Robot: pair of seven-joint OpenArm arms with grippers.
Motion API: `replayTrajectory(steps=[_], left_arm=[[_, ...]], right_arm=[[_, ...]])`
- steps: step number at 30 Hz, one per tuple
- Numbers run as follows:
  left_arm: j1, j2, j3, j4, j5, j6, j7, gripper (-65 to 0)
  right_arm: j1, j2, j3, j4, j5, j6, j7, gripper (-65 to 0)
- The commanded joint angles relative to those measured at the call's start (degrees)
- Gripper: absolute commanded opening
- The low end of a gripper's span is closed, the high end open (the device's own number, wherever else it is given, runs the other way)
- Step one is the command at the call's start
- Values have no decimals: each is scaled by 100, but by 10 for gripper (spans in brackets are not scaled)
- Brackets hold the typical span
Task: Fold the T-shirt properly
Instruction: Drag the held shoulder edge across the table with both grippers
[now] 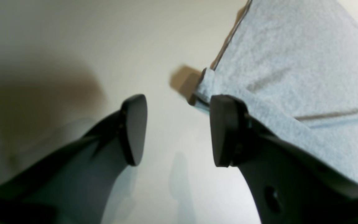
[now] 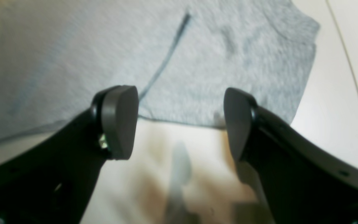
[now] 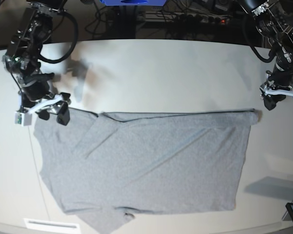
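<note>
The T-shirt [image 3: 146, 163] lies spread flat on the pale table [image 3: 151, 73], filling the near half of the base view, plain grey side up. Its far edge runs as a nearly straight fold line from left to right. No lettering shows on the visible face. At the near edge a small flap of cloth sticks out toward the table's rim, and what it belongs to is hard to make out.

The right gripper [image 2: 179, 124], at the left of the base view, hangs by the shirt's far-left corner. Its wrist view shows both pads spread wide apart with nothing between them; the shirt's hem crosses behind the gap, and one pad [image 2: 118, 121] overlaps the cloth in the picture, though whether it touches is unclear. That view is blurred, and a dark crease line runs across the fabric.

The left gripper [image 1: 179, 130], at the right of the base view, sits just beside the shirt's far-right corner. Its fingers stand open too, holding nothing. The right-hand pad [image 1: 224, 130] covers part of the rolled corner of the shirt [image 1: 291, 77], so contact cannot be judged. In the base view the fingertips themselves are too small to read. Both arms are cut off at the frame's top.
</note>
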Motion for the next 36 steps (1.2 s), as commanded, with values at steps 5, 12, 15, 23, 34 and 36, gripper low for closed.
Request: replayTrajectory(steps=[5, 12, 15, 23, 34, 36], left_arm=[[40, -96, -26, 119, -59, -36, -148, -329], [-302, -87, 18, 101, -50, -581, -148, -497], [-610, -78, 18, 75, -50, -898, -148, -650], [-1278, 107, 536, -417, 2156, -1065, -1405, -650], [-1032, 98, 1169, -1859, 2833, -1487, -3902, -576], [-1041, 89, 1169, -1824, 2833, -1487, -4007, -539]], right_arm=[[-76, 25, 693, 94, 985, -75, -357, -215], [232, 464, 236, 86, 1046, 681, -489, -425], [505, 825, -397, 33, 1029, 690, -489, -606], [1006, 1168, -1707, -644, -1389, 268, 390, -627], [452, 631, -2850, -1180, -4765, 145, 2218, -382], [443, 631, -2920, -1172, -4853, 153, 2218, -312]])
